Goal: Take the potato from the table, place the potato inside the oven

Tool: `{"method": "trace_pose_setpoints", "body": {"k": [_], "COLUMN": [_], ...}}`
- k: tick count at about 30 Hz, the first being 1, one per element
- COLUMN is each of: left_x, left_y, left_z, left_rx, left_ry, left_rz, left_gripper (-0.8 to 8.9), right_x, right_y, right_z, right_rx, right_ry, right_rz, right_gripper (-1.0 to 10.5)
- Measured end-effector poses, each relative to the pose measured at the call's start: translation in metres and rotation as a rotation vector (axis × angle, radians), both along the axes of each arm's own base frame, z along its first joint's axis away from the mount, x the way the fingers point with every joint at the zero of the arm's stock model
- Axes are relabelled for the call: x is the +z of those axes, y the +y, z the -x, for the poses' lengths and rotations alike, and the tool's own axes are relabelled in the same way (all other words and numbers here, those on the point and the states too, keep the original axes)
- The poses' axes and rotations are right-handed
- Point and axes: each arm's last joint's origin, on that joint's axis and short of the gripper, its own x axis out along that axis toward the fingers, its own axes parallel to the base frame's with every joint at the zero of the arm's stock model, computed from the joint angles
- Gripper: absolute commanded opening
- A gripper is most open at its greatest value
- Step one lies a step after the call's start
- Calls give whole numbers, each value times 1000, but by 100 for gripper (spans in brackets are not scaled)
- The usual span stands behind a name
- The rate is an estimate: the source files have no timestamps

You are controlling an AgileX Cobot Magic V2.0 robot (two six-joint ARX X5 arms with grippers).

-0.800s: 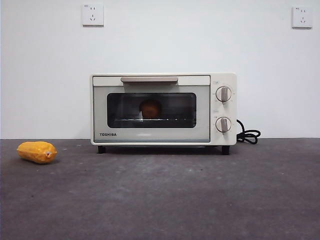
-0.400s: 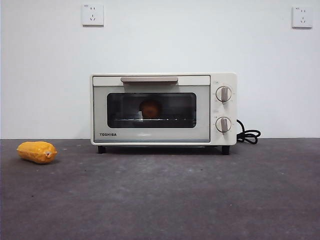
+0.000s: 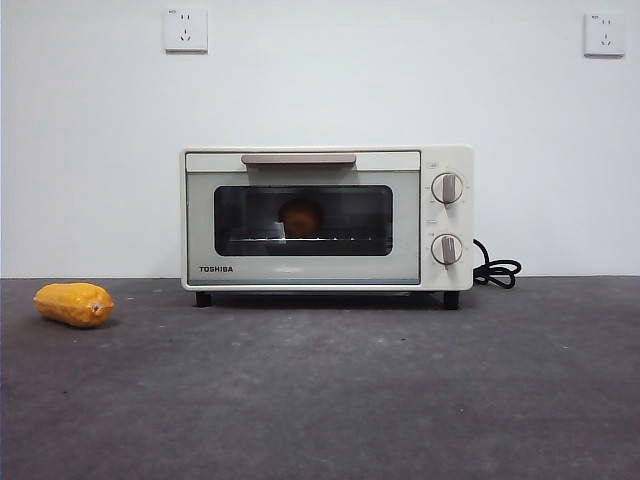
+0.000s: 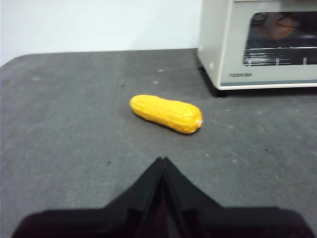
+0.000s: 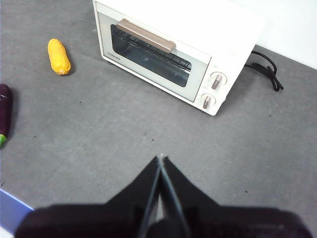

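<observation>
Dark grey table (image 3: 330,390), bare in front of the oven (image 3: 326,218). Oven door shut, handle at its top edge. Behind the glass, on the rack: the potato (image 3: 301,218), round and orange-brown, so probably nothing left to do but hold off. Well off to one side of the oven, on the table: a yellow ridged vegetable (image 3: 74,304). Farther from the oven still, at the frame edge of the right wrist view only: a dark purple vegetable (image 5: 5,113).

Left gripper (image 4: 162,159): jaws pressed together, empty, above the table with the yellow vegetable between it and the oven. Right gripper (image 5: 161,157): jaws likewise closed on nothing, high above the table in front of the oven door.

Risks, as a judgement: mistaking the yellow vegetable for the potato, given similar colour; nudging the oven or snagging its black cord (image 5: 267,67) on any careless sweep.

Front view: potato plain through the glass, neither arm present. Left wrist view: only a dim orange shape behind the window. Right wrist view: rack visible, potato not discernible.
</observation>
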Motion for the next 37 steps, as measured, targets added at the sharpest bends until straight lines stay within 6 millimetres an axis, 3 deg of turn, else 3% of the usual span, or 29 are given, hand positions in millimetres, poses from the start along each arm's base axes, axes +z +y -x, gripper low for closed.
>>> {"method": "trace_pose_setpoints", "body": {"k": [37], "left_x": [-1], "left_y": [3], "left_z": [0], "left_rx": [24], "left_ry": [10], "left_rz": [-24], "left_gripper": [-4], "right_x": [0], "right_y": [-3], "right_z": [-3], "right_rx": [-33], "right_ry": [-24], "right_rz": [29], "right_gripper": [2]}}
